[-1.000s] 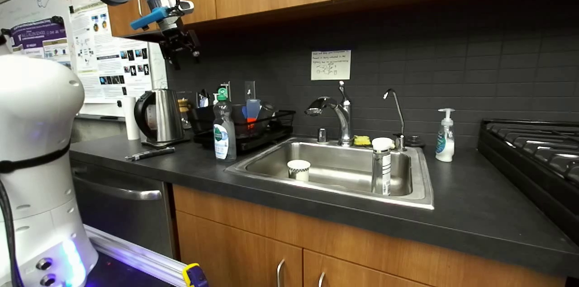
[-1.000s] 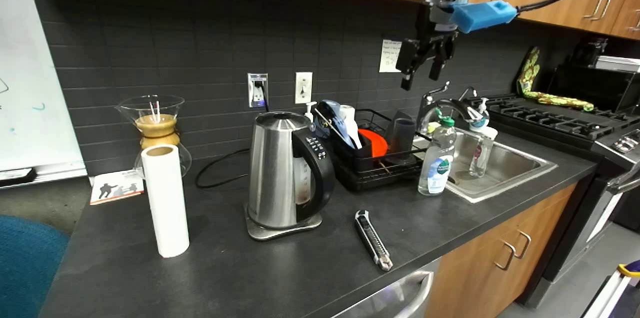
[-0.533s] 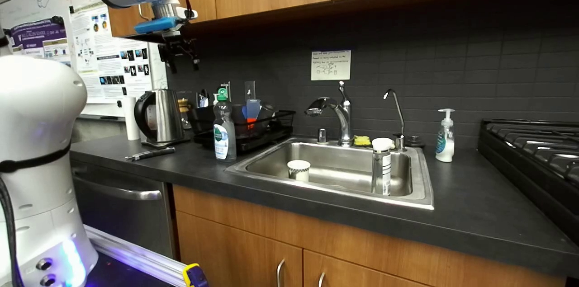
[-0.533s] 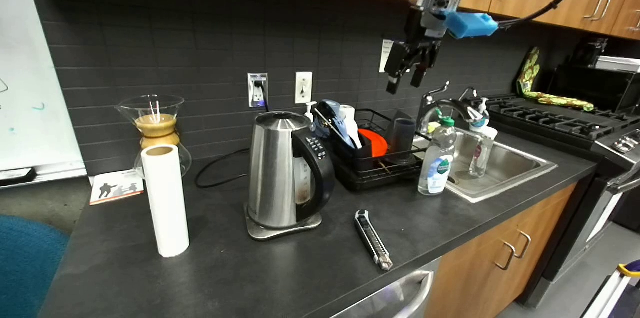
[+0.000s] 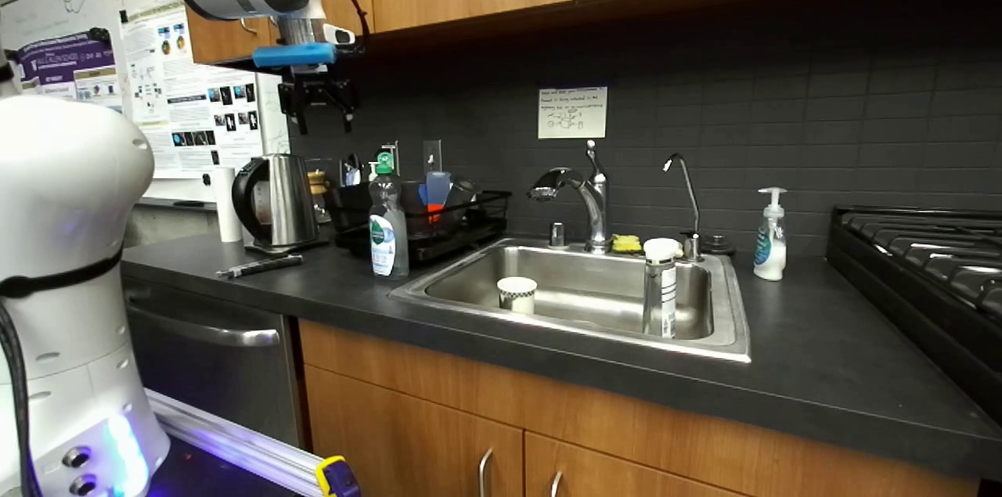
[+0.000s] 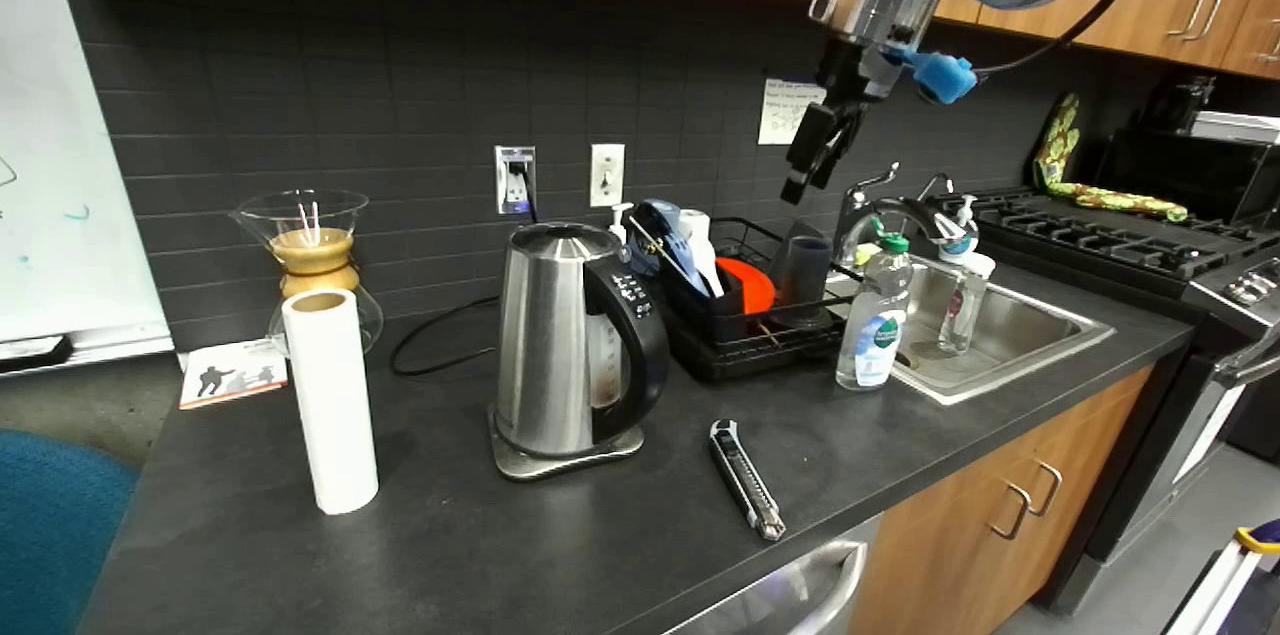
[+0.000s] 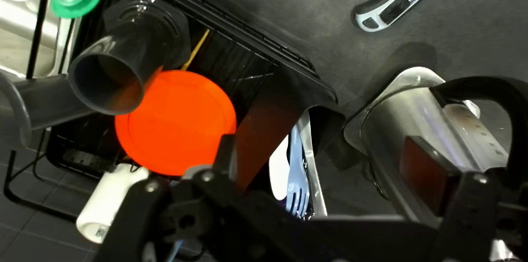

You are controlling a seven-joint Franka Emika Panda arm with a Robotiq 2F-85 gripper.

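While the pincer point(image 5: 325, 125) hangs higher than the dish rack point(image 6: 722, 360) and the kettle point(image 6: 548, 345), its 2 fingers point(image 7: 425, 175) stand wide apart and grip nothing. The rack sits on the counter point(image 6: 540, 565) and carries an orange plate point(image 7: 177, 123), a grey tumbler point(image 7: 134, 45) and a blue fork point(image 7: 296, 171). The kettle stands just beside it, near a box cutter point(image 6: 745, 480).
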